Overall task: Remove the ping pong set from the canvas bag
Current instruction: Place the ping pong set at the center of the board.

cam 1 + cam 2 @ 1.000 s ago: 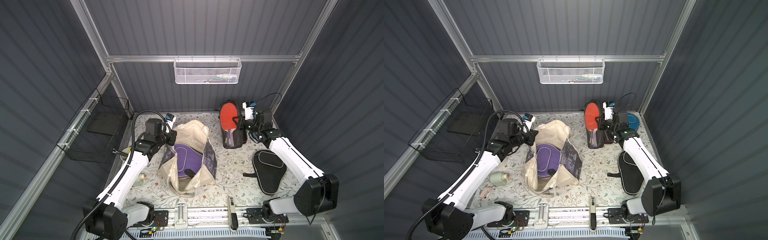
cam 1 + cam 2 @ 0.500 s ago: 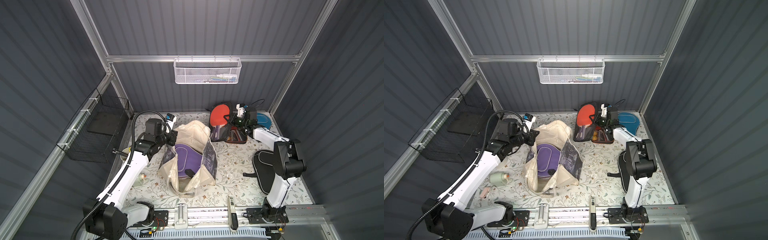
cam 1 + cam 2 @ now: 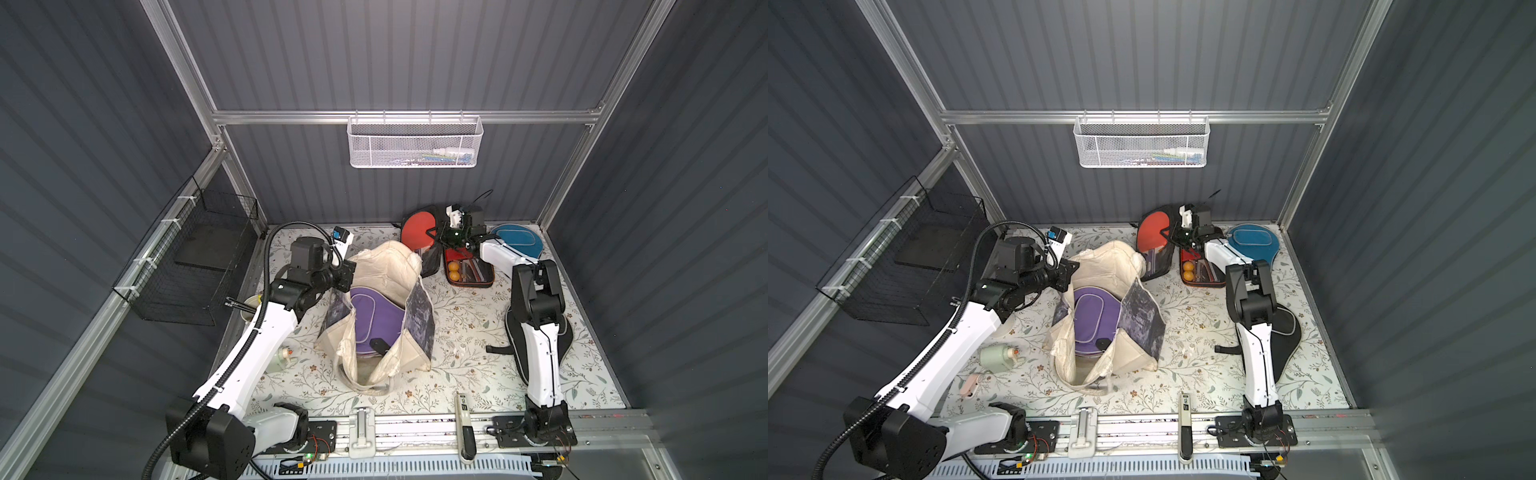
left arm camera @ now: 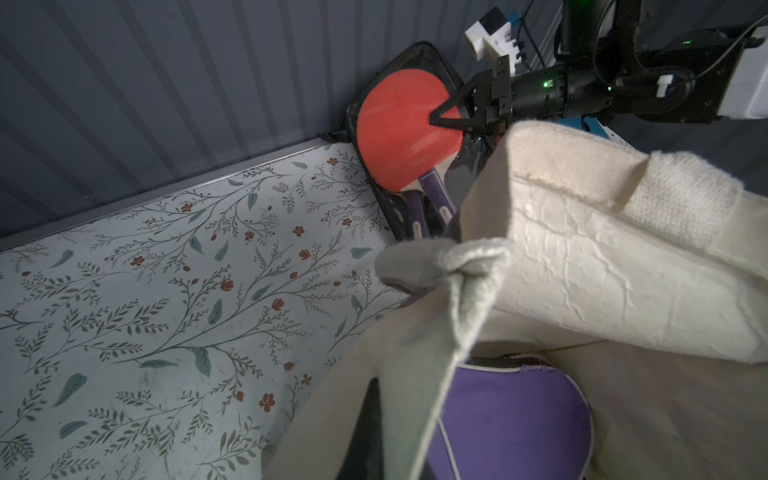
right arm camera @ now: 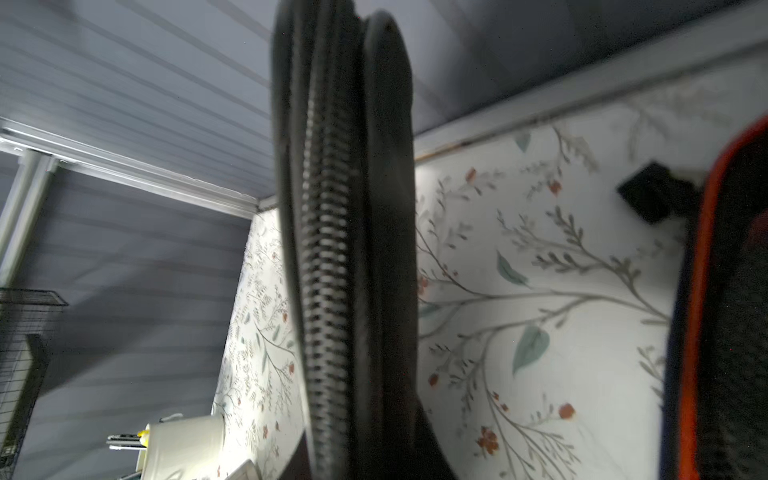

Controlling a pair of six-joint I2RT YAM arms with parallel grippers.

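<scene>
Canvas bag [image 3: 386, 266] rim is being pinched by left claw [image 3: 348, 271], holding mouth open; paddle case [image 4: 432, 62] lid is being clamped by right claw [image 4: 438, 117], upper right of frame.

White mesh basket [image 3: 414, 143] on back wall [image 3: 316, 183], black wire rack [image 3: 195, 266], possibly pale-green bottle [image 3: 994, 359] on floral tabletop [image 3: 1200, 365]

The mouth of the canvas bag [image 3: 388, 259] gapes upward, its left rim pinched by the left claw [image 3: 351, 270]. The purple cover [image 3: 376, 318] fills most of the inside, leaving room only at the near end. Bare worktop [image 3: 465, 332] lies open between the bag and the right arm [image 3: 540, 353]. At the back, the raised lid of the red-and-black case [image 3: 429, 262], gripped by the right claw [image 3: 439, 240], stands just beside the bag's far corner. The black cover [image 3: 1287, 332] lies under the right arm.
</scene>
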